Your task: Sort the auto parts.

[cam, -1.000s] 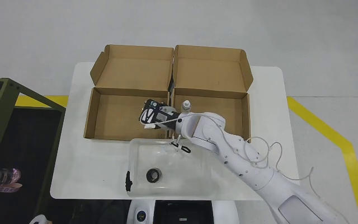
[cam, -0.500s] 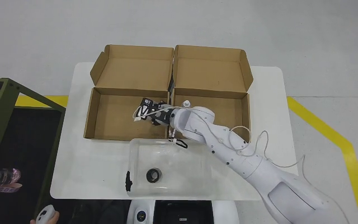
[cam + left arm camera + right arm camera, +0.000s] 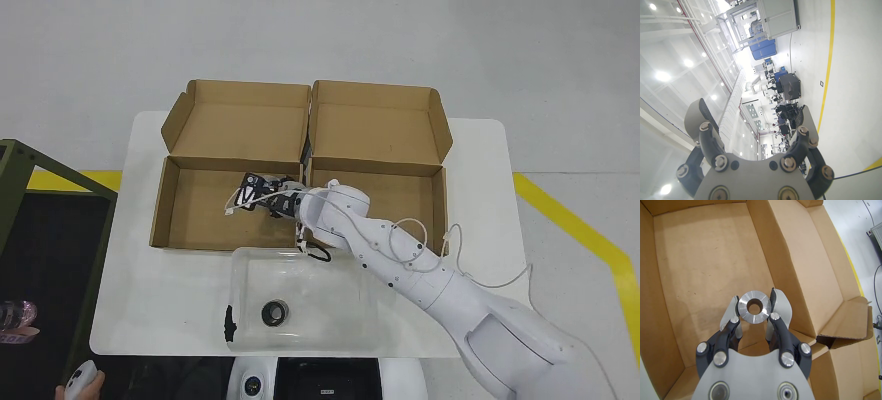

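While the right arm hangs over the white table (image 3: pixel 470 150), its fingers sit within the outline of the left open brown cardboard box (image 3: pixel 200 215), on the side next to the matching right cardboard box (image 3: pixel 390 195). Clear plastic bin (image 3: pixel 330 300) is behind the fingers, back toward the robot.

Right gripper (image 3: pixel 754 298): fingers narrow, clamped across the outer rim of a silver metal ring with a centre bore (image 3: pixel 762 312). Bore axis runs along the fingers' reach, flat face toward the wrist. Box floor lies straight beyond the fingertips, apart from the ring; can't judge the gap.

My read: drop-off into this box is next, so it turns on letting go right here, without going lower first. Ring should land flat.

Left gripper (image 3: pixel 752 109): fingers wide, nothing between them, aimed out across the hall. Right arm is nearer by far.

Small black ring-shaped part (image 3: pixel 273 313) lies in the bin, well apart from both sets of fingers.

No legible writing or labels on box or ring.
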